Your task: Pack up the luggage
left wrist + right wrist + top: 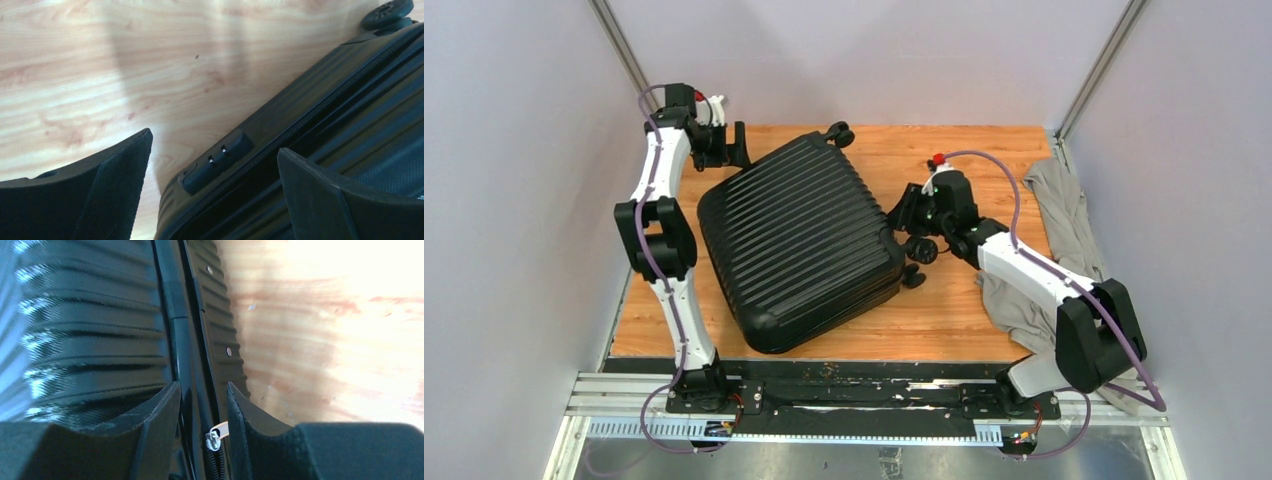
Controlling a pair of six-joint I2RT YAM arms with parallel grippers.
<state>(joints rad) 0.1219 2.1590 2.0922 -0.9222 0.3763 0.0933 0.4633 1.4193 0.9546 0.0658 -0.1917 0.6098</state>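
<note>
The luggage (799,240) is a black ribbed hard-shell suitcase lying closed on the wooden table (964,320). My left gripper (724,148) is open and empty at its far left corner. In the left wrist view the left gripper (215,142) hovers over the suitcase's side (320,115), above the combination lock (217,162) and the zipper line. My right gripper (912,212) is at the suitcase's right edge near the wheels. In the right wrist view the right gripper (202,390) is narrowly open astride the zipper seam, with the silver zipper pull (216,436) between the fingers, its tan tab against the right finger (250,425).
A grey garment (1064,230) lies crumpled along the table's right side, partly under the right arm. Suitcase wheels stick out at the far corner (839,132) and on the right side (921,250). Walls close in the table on the left, right and back.
</note>
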